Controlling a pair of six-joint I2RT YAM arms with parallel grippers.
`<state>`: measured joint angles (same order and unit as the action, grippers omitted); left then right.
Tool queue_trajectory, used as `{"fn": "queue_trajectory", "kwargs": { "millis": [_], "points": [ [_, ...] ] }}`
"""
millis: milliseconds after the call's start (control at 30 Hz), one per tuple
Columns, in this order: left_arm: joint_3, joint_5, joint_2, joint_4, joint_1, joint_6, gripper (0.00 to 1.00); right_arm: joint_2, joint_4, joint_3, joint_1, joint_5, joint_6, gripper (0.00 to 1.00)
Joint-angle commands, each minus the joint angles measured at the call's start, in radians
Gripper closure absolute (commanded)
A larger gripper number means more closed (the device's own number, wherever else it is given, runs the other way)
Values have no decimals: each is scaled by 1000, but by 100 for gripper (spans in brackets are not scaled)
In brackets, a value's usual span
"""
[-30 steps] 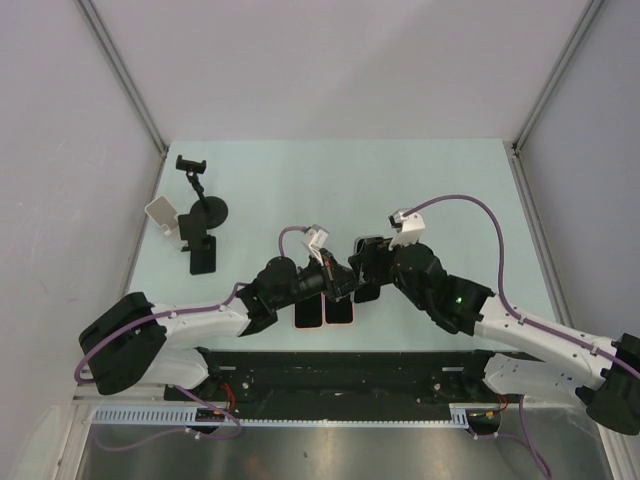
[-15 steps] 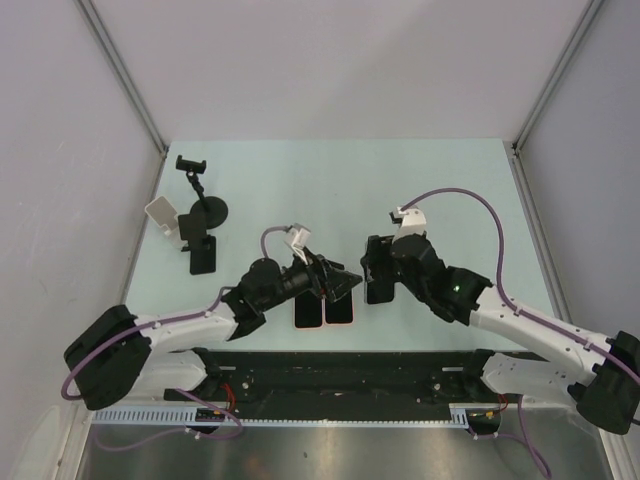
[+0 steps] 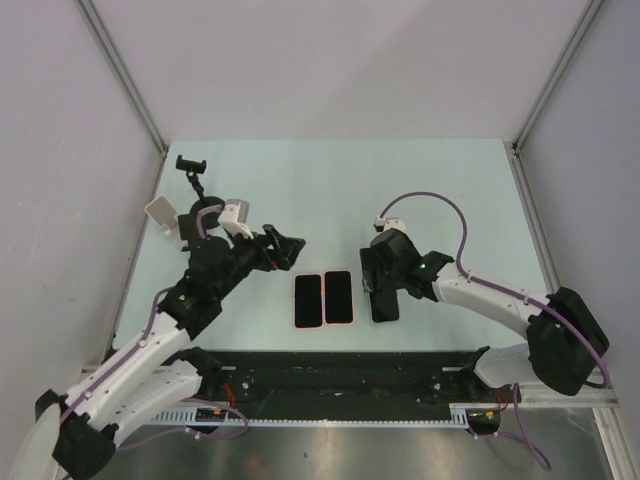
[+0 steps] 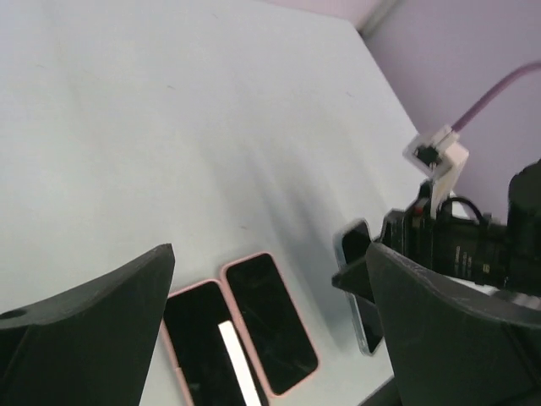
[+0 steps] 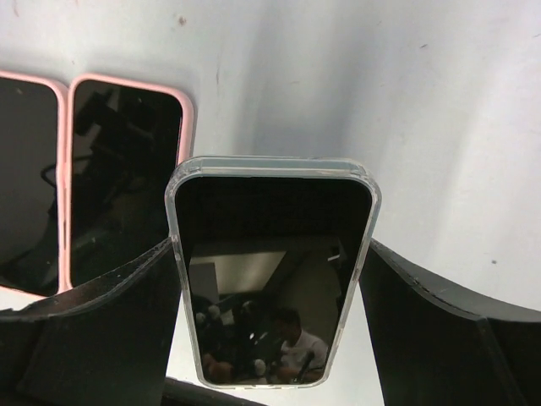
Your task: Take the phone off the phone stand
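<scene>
A phone (image 5: 272, 271) in a clear case, screen dark, sits between my right gripper's (image 5: 270, 247) fingers, which press on its two long edges. From above, that phone (image 3: 385, 305) is low over the table, just right of two pink-cased phones (image 3: 307, 300) (image 3: 338, 297) lying flat, with the right gripper (image 3: 381, 288) over its far end. The black phone stand (image 3: 189, 164) with its empty clamp stands at the far left. My left gripper (image 3: 284, 248) hangs open and empty between the stand and the phones. Its fingers (image 4: 101, 304) frame the pink phones (image 4: 270, 321) from above.
A white stand (image 3: 163, 216) sits beside the black stand's round base (image 3: 214, 207), partly under my left wrist. Grey walls close the table (image 3: 450, 190) on three sides. The black rail (image 3: 340, 368) with both arm bases runs along the near edge.
My left gripper has opened and swung back left, away from the centre. My right gripper has carried the clear-cased phone down beside the pink phones.
</scene>
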<state>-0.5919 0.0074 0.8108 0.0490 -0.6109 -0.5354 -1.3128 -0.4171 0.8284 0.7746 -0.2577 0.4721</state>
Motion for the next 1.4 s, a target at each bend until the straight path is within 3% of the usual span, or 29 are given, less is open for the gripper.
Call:
{"fn": "queue_trajectory", "kwargs": {
  "millis": [0, 167, 433, 533, 833, 967, 1133, 1367],
  "points": [
    [-115, -98, -143, -291, 51, 107, 0, -103, 69, 61, -9, 92, 22, 95],
    [-246, -260, -223, -507, 54, 244, 0, -195, 67, 98, -5, 89, 39, 94],
    [-137, -517, -381, -470, 54, 396, 0, -302, 51, 147, 8, 64, 79, 81],
    [-39, -491, -420, -428, 60, 413, 0, -333, 26, 172, 12, 51, 91, 76],
    [-25, -481, -441, -408, 65, 454, 0, -382, 1, 187, 3, 0, 125, 65],
    [-23, -468, -440, -408, 69, 459, 0, -376, -3, 187, 8, -3, 134, 53],
    [-22, -460, -440, -408, 76, 459, 0, -349, -29, 187, 12, -28, 134, 52],
    [-20, -448, -437, -406, 77, 460, 0, -319, -55, 186, 17, -45, 132, 40]
  ]
}}
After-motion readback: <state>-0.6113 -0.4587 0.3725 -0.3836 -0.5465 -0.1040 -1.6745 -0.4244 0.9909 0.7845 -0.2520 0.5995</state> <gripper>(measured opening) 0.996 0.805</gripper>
